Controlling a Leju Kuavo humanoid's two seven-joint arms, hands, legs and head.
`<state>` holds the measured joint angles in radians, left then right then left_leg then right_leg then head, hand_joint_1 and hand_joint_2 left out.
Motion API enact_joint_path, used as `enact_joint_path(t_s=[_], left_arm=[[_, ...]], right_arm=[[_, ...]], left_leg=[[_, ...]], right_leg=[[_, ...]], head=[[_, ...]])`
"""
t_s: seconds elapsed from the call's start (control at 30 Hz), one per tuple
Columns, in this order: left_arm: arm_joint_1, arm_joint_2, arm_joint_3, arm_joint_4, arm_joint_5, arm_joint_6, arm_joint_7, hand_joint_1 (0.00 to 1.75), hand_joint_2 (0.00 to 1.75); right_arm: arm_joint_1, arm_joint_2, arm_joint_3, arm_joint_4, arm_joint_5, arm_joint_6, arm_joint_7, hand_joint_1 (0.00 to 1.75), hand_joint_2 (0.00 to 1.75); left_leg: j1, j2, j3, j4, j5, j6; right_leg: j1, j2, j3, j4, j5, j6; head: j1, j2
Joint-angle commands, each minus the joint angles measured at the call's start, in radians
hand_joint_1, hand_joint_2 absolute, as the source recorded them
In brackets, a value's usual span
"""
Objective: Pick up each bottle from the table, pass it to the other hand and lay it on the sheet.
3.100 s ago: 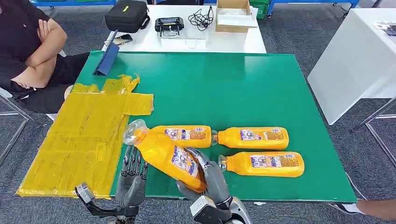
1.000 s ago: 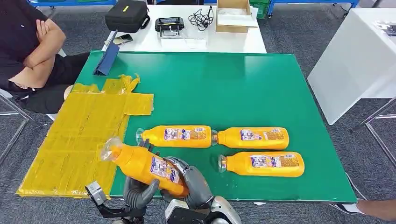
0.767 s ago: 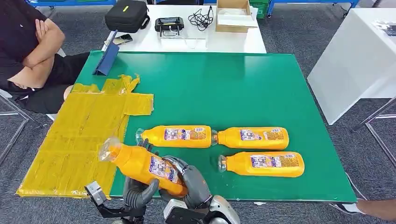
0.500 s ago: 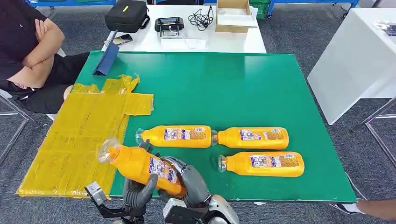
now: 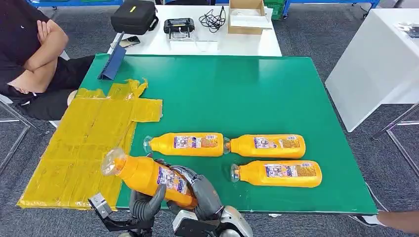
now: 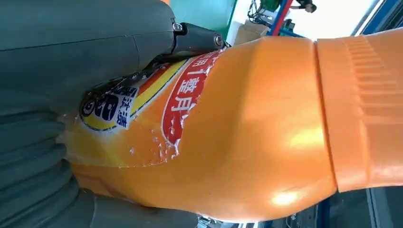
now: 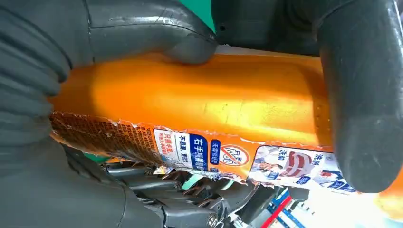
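At 9 o'clock in the head view we are seeing the yellow sheet [image 5: 89, 148] lying over the left edge of the green surface [image 5: 237, 94]. At 7 o'clock we are gripping one orange bottle [image 5: 148, 175] with both hands at once: the left hand [image 5: 144, 205] is cupping it from below, fingers [image 6: 85, 52] wrapping its labelled body, while the right hand [image 5: 200, 192] is closing its fingers [image 7: 361, 95] over the base end. The bottle is tilting, cap end toward 10 o'clock, over the sheet's edge. Toward 3 o'clock we are seeing three more bottles [image 5: 267, 146] lying on the surface.
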<state>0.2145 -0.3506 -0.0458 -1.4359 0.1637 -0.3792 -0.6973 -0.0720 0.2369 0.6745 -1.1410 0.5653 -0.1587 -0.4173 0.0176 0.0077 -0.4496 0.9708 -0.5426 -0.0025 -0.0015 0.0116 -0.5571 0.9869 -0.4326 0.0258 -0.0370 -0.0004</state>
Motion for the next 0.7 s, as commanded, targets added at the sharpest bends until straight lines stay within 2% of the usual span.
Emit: enact_joint_path(t_s=[0.03, 0.43, 0.5, 0.57, 0.6, 0.63, 0.7], left_arm=[[-0.027, 0.009, -0.039, 0.049, -0.006, -0.017, -0.001, 1.75, 1.75], [-0.026, 0.006, -0.037, 0.046, -0.010, -0.017, -0.001, 1.75, 1.75], [-0.019, 0.002, -0.039, 0.033, -0.026, -0.006, -0.001, 1.75, 1.75], [0.006, 0.002, -0.049, -0.032, -0.073, 0.067, -0.001, 1.75, 1.75], [0.017, 0.002, -0.052, -0.065, -0.099, 0.099, -0.001, 1.75, 1.75], [0.039, 0.002, -0.064, -0.149, -0.169, 0.186, -0.001, 1.75, 1.75], [0.062, 0.022, -0.104, -0.238, -0.228, 0.289, -0.001, 1.75, 1.75]], right_arm=[[0.010, 0.004, 0.017, 0.069, 0.000, 0.002, 0.009, 1.75, 1.75], [0.019, -0.001, 0.012, 0.053, -0.002, -0.004, 0.008, 1.75, 1.75], [0.042, -0.016, 0.004, 0.016, -0.010, -0.024, 0.004, 1.75, 1.75], [0.079, -0.033, -0.012, -0.050, -0.012, -0.083, -0.005, 1.75, 1.75], [0.095, -0.045, -0.013, -0.080, -0.007, -0.108, 0.000, 0.37, 1.75], [0.124, -0.055, -0.027, -0.136, -0.018, -0.144, -0.002, 0.00, 1.75], [0.162, -0.090, -0.041, -0.255, -0.023, -0.173, 0.002, 0.00, 1.75]], left_leg=[[0.000, -0.002, 0.002, -0.002, 0.000, 0.001], [0.000, -0.003, 0.002, -0.002, 0.001, 0.001], [0.000, -0.003, 0.002, -0.003, 0.001, 0.001], [0.000, -0.003, 0.001, -0.001, 0.000, 0.001], [0.000, -0.004, 0.001, -0.002, 0.000, 0.001], [0.000, -0.004, 0.001, 0.000, 0.000, 0.001], [0.000, -0.003, 0.000, 0.000, 0.000, 0.001]], right_leg=[[0.000, -0.002, 0.002, -0.001, 0.000, 0.000], [0.000, -0.003, 0.002, -0.002, 0.000, 0.000], [0.000, -0.004, 0.003, -0.003, 0.000, 0.000], [0.000, -0.003, 0.002, -0.001, 0.000, 0.000], [0.000, -0.005, 0.003, -0.002, -0.001, 0.000], [0.000, -0.004, 0.001, -0.001, -0.001, 0.000], [0.001, -0.004, 0.001, 0.000, -0.001, 0.000]], head=[[0.000, 0.000], [0.000, 0.000], [0.000, 0.000], [0.000, 0.000], [0.000, 0.000], [0.000, 0.000], [0.000, 0.000]])
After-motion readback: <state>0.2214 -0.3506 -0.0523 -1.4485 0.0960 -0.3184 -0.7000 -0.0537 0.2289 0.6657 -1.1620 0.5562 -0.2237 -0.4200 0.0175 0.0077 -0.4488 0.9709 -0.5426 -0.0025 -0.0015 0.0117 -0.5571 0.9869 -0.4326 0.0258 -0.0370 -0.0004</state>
